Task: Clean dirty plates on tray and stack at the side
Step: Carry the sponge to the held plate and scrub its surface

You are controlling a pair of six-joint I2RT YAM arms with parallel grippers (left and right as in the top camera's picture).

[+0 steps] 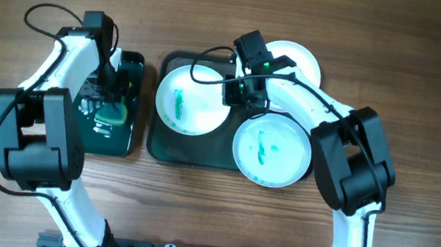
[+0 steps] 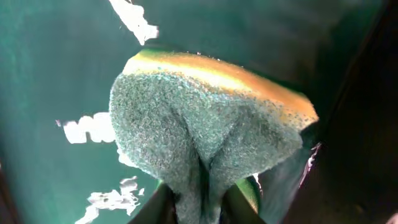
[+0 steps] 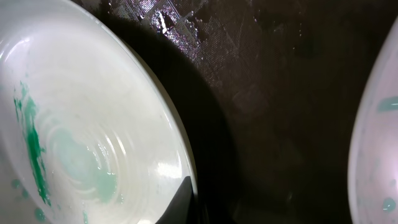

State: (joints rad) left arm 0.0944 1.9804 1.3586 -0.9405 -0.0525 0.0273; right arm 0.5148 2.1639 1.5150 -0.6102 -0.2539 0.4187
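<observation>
Sponge (image 2: pixel 205 124) in L gripper (image 2: pixel 196 205), over small green tray (image 1: pixel 130 142) beside big tray (image 1: pixel 188 149)

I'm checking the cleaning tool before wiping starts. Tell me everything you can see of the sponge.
The sponge is yellow foam with a green scouring layer facing the left wrist camera. It is creased down the middle, pinched by the left gripper. It is low over the small dark green tray, whose floor shines wet; contact is unclear.
</observation>
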